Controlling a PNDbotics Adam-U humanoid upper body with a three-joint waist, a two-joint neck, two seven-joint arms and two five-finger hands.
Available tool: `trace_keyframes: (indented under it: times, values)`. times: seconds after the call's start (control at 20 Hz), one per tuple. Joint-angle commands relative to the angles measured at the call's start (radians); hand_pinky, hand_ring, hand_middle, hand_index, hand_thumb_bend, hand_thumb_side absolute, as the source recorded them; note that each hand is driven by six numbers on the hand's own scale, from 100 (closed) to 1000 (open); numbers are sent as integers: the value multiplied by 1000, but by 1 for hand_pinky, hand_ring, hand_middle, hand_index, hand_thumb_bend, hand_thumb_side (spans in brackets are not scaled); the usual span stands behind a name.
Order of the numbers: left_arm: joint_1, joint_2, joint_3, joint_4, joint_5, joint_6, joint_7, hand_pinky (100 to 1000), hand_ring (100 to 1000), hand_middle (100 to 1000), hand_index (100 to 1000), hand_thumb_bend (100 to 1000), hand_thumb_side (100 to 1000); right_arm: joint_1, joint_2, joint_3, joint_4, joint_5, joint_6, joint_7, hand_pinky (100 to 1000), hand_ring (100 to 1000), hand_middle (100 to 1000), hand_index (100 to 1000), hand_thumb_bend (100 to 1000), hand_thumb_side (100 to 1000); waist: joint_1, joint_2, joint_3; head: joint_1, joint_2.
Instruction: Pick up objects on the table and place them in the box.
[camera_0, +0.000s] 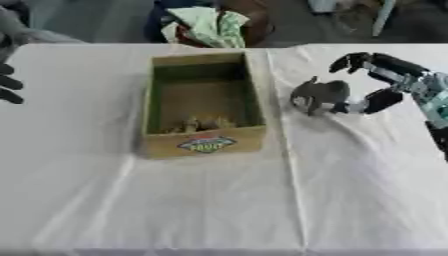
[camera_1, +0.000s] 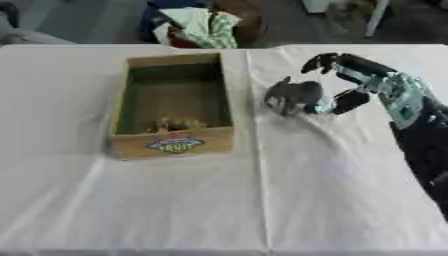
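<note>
Grey lumpy object (camera_0: 317, 95) beside cardboard box (camera_0: 203, 144)

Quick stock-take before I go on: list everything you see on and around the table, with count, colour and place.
Box: one, brown cardboard with a green inside and a printed label on its near wall, at the table's middle.
Small things in the box: a few, tan, against the near wall; cannot tell what they are.
Grey object: one, grey, rounded, on the cloth just right of the box.
Tablecloth: one, white, creased, covering the table.
Bundle: one, pale green and white, beyond the table's far edge.
Right hand: black and silver, its fingers curved round the grey object from the right.
Left hand: black, only fingers showing at the left edge.
</note>
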Motion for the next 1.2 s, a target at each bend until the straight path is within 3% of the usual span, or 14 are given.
trace_keyframes:
  times: [0.05, 0.35, 0.55, 0.65, 0.75, 0.85, 1.2]
  values:
    - [-3, 0, 8, -20, 1, 5, -2, 514, 576, 574, 760, 100, 793, -35, 1, -22, 47, 99, 20, -85, 765, 844, 818, 833, 452, 364, 2, -13, 7, -8, -11]
    - [6, -14, 7, -21, -1, 9, -5, 513, 576, 573, 760, 100, 801, -45, 22, -24, 83, 226, 41, -207, 680, 716, 696, 728, 433, 237, 4, -10, 17, -10, -11]
    - [12, -17, 7, -17, -5, 12, -7, 513, 576, 573, 760, 100, 811, -44, 21, -27, 94, 249, 44, -242, 651, 663, 587, 624, 429, 245, 3, -11, 15, -8, -11]
    - [14, -18, 7, -15, -7, 14, -9, 512, 576, 573, 760, 100, 812, -43, 18, -28, 95, 245, 43, -249, 645, 654, 571, 603, 415, 245, 2, -12, 14, -8, -10]
    - [18, -19, 8, -13, -8, 15, -8, 512, 575, 573, 760, 100, 816, -45, 11, -28, 81, 233, 37, -255, 607, 609, 472, 500, 299, 231, 1, -13, 11, -5, -8]
    - [23, -18, 9, -11, -10, 17, -8, 512, 576, 573, 761, 100, 818, -47, 0, -23, 53, 210, 25, -253, 593, 597, 430, 456, 270, 231, -1, -15, 8, -3, -6]
    - [34, -19, 11, -10, -15, 21, -11, 512, 576, 573, 761, 100, 823, -63, -28, 3, -79, 98, -16, -192, 571, 578, 367, 401, 266, 217, -6, -22, 0, 2, -1]
